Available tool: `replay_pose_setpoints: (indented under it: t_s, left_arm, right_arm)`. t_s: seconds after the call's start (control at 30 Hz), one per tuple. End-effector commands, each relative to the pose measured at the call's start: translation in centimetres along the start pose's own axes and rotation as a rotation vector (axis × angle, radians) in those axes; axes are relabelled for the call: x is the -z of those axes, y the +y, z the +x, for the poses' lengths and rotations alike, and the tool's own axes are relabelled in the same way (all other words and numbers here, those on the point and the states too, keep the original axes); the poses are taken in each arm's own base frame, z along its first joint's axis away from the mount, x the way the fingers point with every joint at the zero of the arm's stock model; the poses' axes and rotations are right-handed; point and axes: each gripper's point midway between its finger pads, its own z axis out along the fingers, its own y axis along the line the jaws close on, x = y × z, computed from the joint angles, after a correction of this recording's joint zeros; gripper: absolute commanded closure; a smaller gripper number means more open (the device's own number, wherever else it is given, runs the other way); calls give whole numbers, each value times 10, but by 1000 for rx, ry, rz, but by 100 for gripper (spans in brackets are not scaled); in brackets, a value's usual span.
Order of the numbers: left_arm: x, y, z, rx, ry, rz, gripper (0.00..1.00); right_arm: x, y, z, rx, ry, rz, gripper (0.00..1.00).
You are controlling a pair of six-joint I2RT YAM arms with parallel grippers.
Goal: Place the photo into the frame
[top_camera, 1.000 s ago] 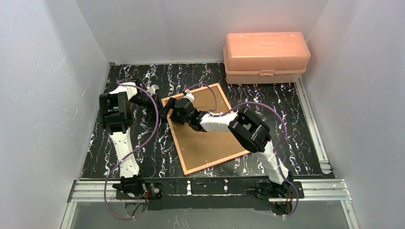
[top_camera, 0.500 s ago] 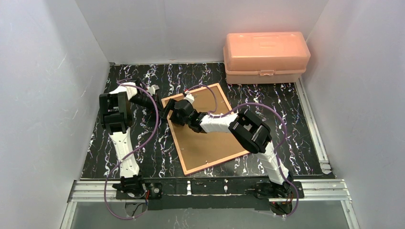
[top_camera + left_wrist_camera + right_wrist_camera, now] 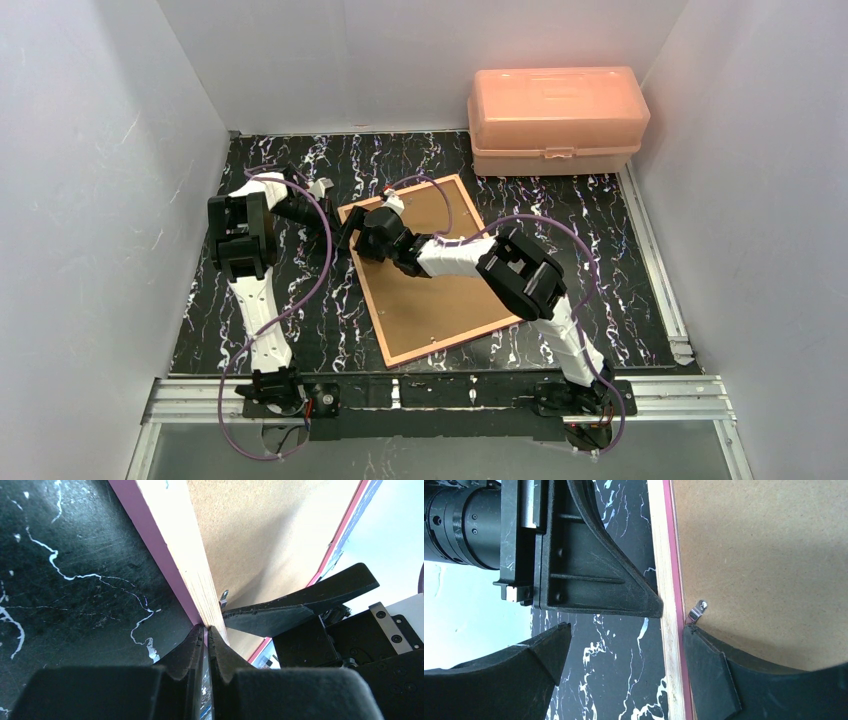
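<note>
Frame [image 3: 440, 295] face-down, left gripper [image 3: 205, 629] shut against edge, right gripper [image 3: 626, 630] spread

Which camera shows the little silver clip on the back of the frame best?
The right wrist view: the clip is close and sharp by the frame rail. The left wrist view shows it smaller and shadowed. The top view shows it too small to tell.

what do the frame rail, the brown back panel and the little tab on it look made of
Frame rail: seems pale wood, bare tan grain on the back, with a pink painted or coated edge.
Back panel: probably hardboard or fibreboard, matte brown, finely speckled, no grain.
Tab: likely metal, small, shiny grey.
</note>
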Motion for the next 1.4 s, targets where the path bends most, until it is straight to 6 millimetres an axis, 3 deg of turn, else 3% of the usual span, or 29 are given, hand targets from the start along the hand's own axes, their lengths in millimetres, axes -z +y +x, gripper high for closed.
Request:
replay_pose_setpoints:
  t_s: [0.0,0.13,0.23,0.33,0.47,0.53,0.6,0.77,1.0,1.13,1.37]
  left_arm:
    - [-2,-3,11,-22,29,-22,96]
    - [1,-5,11,-23,30,-15,96]
    - [13,-11,7,-29,18,1,96]
    - [30,-17,7,-91,15,0,95]
    - [39,-23,34,-224,70,16,93]
    - [36,-15,60,-325,124,-18,93]
    - [32,-4,85,-443,188,-85,92]
    - [13,12,135,-682,329,-204,93]
    - [-5,8,163,-917,379,-291,93]
    - [-14,10,172,-1026,397,-319,93]
    - [-30,7,180,-1058,425,-314,94]
  right_arm:
    - [-9,-27,21,39,54,54,10]
    - [6,-13,5,51,25,21,10]
    - [31,9,-18,107,-1,-23,9]
    - [67,23,-63,151,-76,-31,5]
    - [112,-11,-135,252,-174,111,1]
    - [130,-44,-163,296,-190,233,1]
    - [147,-82,-178,318,-168,362,1]
    - [169,-141,-197,302,-174,494,1]
    - [167,-189,-198,254,-160,539,1]
    - [160,-205,-198,210,-158,533,1]
    - [127,-204,-190,165,-99,447,1]
